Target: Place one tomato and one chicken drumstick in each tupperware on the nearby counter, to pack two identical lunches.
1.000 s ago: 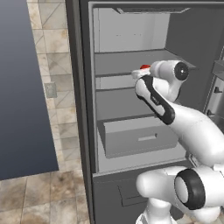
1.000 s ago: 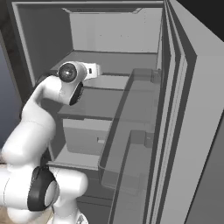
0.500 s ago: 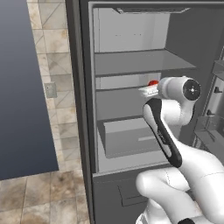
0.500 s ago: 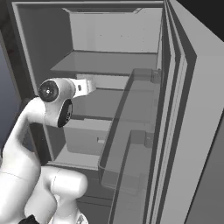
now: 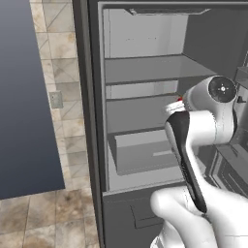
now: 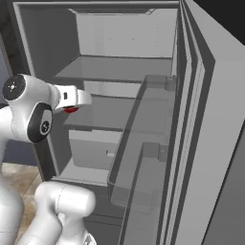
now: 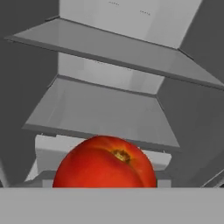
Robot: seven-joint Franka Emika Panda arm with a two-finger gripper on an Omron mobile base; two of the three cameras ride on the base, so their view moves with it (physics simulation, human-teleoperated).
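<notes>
A glossy red tomato sits large at the bottom of the hand view, right against the hand, with the fridge's bare shelves behind it. In the right base view the tomato peeks out red under my white hand, just in front of the middle shelf; my gripper is shut on it. From the left base view only a red sliver of the tomato shows beside the wrist. My finger tips are hidden by the tomato. The other tomato, the chicken drumsticks, the tupperware and the counter are out of view.
An open grey fridge stands ahead, with bare shelves and a pale drawer low inside. Its open door with clear bins stands close on the right. A dark blue panel stands on the left, with tiled wall and floor beyond it.
My hand has drawn back out of the fridge toward the base, carrying the tomato with it. The elbow has swung lower and closer to the cameras.
</notes>
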